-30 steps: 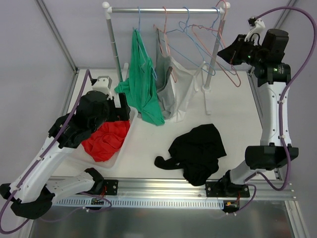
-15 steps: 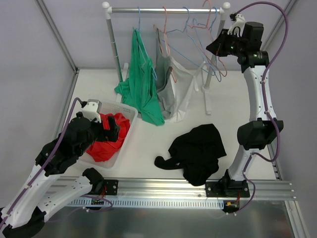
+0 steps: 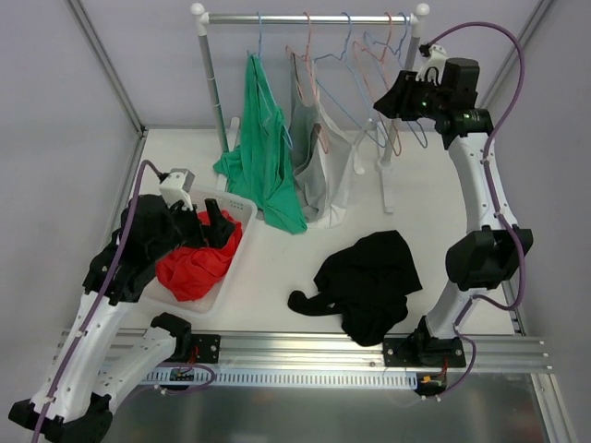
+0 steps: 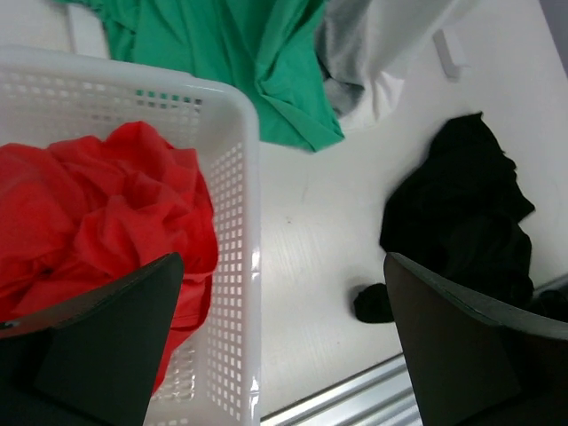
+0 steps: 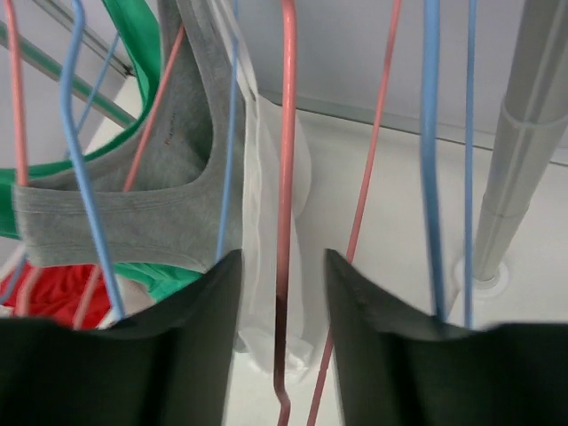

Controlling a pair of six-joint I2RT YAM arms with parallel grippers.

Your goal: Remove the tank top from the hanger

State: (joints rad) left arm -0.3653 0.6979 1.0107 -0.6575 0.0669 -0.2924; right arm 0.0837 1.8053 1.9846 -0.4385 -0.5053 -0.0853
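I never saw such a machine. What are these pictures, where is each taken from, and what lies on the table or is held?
Two robot arms stand at a white table. One picture looks down from above; the other two come from wrist cameras. The left gripper, open and empty, hovers over a white plastic basket holding a red garment. The right gripper is open around a pink wire hanger, near a grey tank top and a green tank top. A black garment lies on the table.

Grey tank top (image 3: 309,157) hanging by straps on pink hanger (image 5: 155,106).
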